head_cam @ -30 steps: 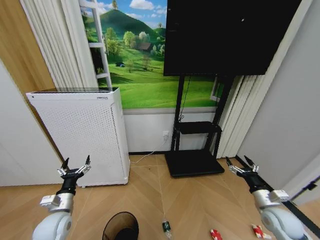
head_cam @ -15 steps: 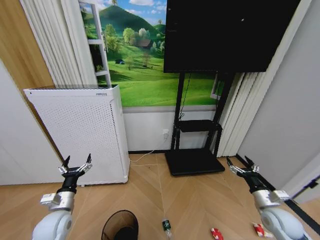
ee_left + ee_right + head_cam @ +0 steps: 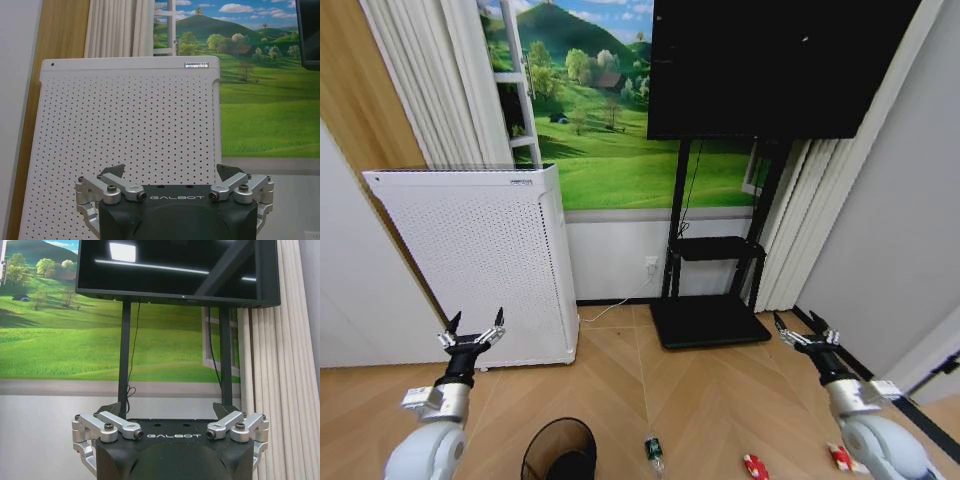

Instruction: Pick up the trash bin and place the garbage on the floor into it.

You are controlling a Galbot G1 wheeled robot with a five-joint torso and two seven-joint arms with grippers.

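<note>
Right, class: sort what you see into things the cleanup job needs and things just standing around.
Job:
trash bin
bottle
two red-and-white wrappers
left gripper and right gripper, both open and empty

Standing around:
white perforated appliance
TV on stand
curtains

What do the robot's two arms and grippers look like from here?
Both arms have rounded light-grey shells ending in a silver wrist block and a black neck. The left gripper and right gripper match: a black housing lettered GALBOT, silver metal linkages with dark bolts, and thin black pointed fingertips. No loose cables are visible on them.
</note>
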